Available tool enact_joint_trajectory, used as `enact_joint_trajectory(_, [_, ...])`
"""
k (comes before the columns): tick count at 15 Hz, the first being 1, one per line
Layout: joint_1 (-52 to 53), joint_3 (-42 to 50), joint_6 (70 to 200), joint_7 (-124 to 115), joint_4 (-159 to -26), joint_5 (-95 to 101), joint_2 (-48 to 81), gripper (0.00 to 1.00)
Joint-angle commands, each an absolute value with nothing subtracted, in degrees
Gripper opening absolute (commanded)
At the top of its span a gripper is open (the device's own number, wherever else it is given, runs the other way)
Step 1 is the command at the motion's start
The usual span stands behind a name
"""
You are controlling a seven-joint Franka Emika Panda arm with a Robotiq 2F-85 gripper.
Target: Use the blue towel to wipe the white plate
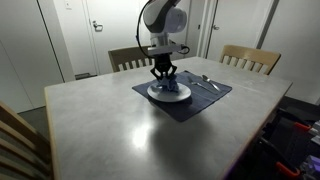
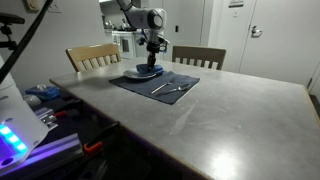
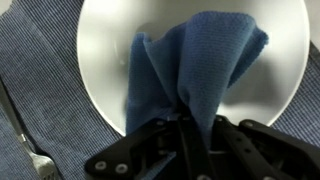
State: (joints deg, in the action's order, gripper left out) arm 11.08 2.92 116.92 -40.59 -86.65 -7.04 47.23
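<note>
Gripper (image 3: 190, 122) is clenching the blue towel (image 3: 205, 65) by a bunched fold; soft, light cloth is draping beneath onto the glossy, slick-looking white plate (image 3: 105, 50).

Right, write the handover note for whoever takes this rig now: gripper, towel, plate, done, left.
Gripper: shut on the blue towel, pinching it in a bunch from above.
Things: the towel hangs from the jaws over the middle of the white plate. The plate lies on the dark placemat on the table, with cutlery beside it on the mat.
Done: the towel is picked up and over the plate.
Left: wipe across the plate. The pictures do not show how firmly the towel presses or how much has been wiped.
</note>
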Motion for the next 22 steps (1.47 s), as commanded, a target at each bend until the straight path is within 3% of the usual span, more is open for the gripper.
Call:
enact_joint_trajectory(1, [11.7, 3.8, 117.6, -42.9, -93.5, -5.5, 45.5, 0.03])
enact_joint_trajectory(10, [10.6, 2.0, 107.1, -44.2, -96.4, -5.4, 44.9, 0.03])
enact_joint_trajectory(22, [5.7, 1.8, 116.0, -30.2, -102.4, -13.6, 38.8, 0.03])
